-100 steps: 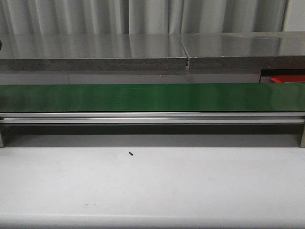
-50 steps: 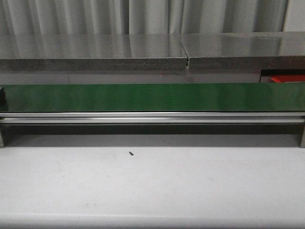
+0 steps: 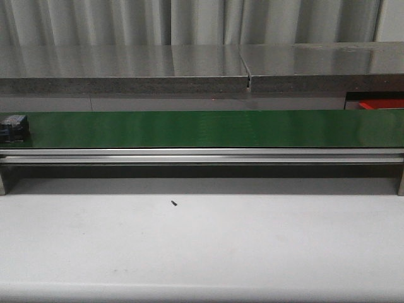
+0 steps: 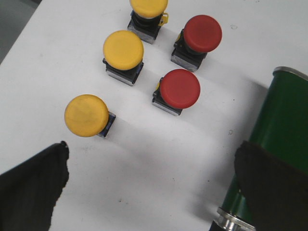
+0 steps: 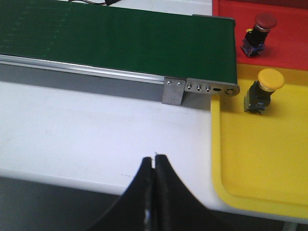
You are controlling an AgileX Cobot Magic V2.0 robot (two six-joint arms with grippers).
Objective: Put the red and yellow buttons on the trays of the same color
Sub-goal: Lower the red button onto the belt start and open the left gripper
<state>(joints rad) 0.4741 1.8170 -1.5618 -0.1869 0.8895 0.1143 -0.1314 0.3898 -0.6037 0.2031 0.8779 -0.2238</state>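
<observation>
You have one red button on the red tray and one yellow button on the yellow tray, upper right of the right wrist view. Five buttons wait on the desk, upper half of the left wrist view: nearest yellow, nearest red. Left gripper spread, empty; right gripper pressed together, empty.

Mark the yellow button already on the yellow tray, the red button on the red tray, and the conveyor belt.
yellow button (image 5: pixel 270 79), right wrist view, on its cap.
red button (image 5: pixel 265 20), right wrist view, on its cap.
conveyor belt (image 3: pixel 208 128), front view, mid green surface.

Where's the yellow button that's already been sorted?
In the right wrist view, the yellow button stands on the yellow tray, just past the green belt's end, near the red tray.
</observation>
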